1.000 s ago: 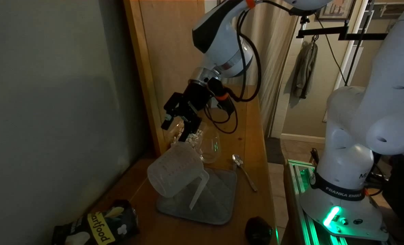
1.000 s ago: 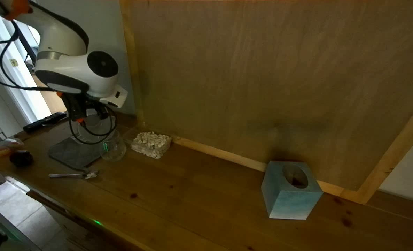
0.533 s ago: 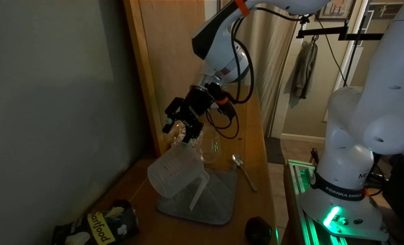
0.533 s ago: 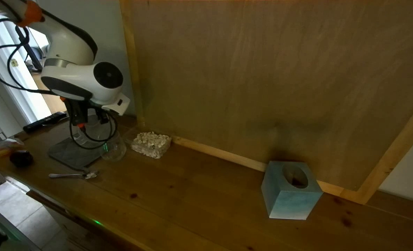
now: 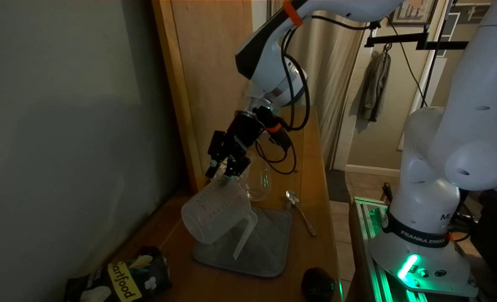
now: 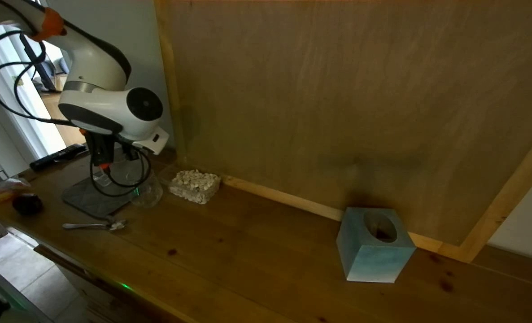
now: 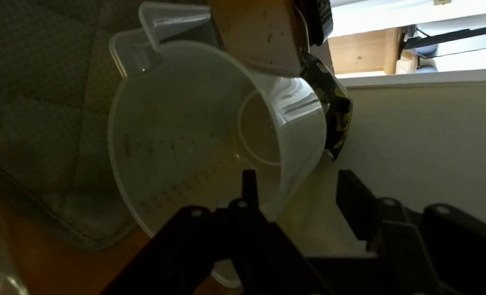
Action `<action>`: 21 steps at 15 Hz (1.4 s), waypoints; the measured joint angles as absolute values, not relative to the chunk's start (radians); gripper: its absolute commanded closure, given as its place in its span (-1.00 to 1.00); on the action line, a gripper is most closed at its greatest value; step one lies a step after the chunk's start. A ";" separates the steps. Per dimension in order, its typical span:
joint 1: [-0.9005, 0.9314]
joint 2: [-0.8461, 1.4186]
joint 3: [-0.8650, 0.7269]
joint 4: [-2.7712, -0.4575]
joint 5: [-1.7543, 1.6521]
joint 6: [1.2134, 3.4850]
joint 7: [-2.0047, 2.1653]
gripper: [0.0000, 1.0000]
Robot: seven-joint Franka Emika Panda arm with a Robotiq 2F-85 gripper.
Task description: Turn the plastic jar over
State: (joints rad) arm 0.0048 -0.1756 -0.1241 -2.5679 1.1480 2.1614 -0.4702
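The plastic jar is a clear measuring jug [image 5: 215, 212] with printed marks and a handle. It lies tilted on its side on a grey quilted mat [image 5: 269, 247], its mouth facing my gripper [image 5: 221, 173]. In the wrist view the jug [image 7: 194, 135] shows its open mouth and round base. My gripper [image 7: 297, 174] is open with its fingers apart. One finger overlaps the jug's mouth, the other is outside near the wall, and the jug's side wall shows between them. Contact cannot be told. In an exterior view the jug [image 6: 121, 169] is partly hidden behind gripper and cables.
A clear round container [image 5: 257, 180] stands just behind the jug. A box of oats [image 6: 195, 185] is by the wooden panel. A spoon [image 5: 301, 212], snack bag [image 5: 125, 277], dark round object [image 5: 317, 285], remote [image 6: 57, 157] and tissue box [image 6: 376, 244] are on the table.
My gripper has moved lower, towards the jug's rim, and its fingers have come closer together. The jug has not visibly moved.
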 measured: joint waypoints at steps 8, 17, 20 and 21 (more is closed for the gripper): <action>-0.004 -0.179 -0.111 -2.554 1.141 2.146 -0.440 0.99; 0.009 -0.211 0.019 -2.464 0.799 2.142 -0.138 0.98; 0.030 -0.213 0.079 -2.419 0.612 2.096 0.036 0.98; 0.036 -0.213 0.093 -2.406 0.551 2.071 0.086 0.98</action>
